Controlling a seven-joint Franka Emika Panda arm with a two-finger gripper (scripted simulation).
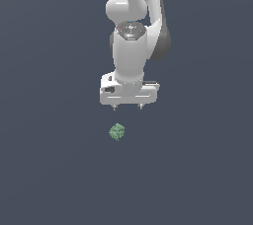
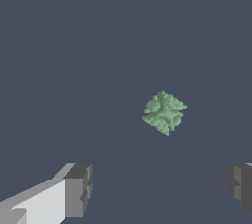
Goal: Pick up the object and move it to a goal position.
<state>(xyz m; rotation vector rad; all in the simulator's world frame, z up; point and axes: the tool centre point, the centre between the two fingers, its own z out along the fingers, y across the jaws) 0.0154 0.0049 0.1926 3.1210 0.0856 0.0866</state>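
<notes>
The object is a tiny mottled green lump with jagged edges, lying on the dark grey floor. It also shows in the wrist view. My white gripper hangs above it, slightly toward the exterior view's right, pointing down. Its two fingertips are spread wide apart and hold nothing. In the wrist view the gripper shows two grey pads far apart, with the lump beyond them and clear of both.
The white arm rises behind the gripper toward the top of the exterior view. The flat dark grey floor fills everything else.
</notes>
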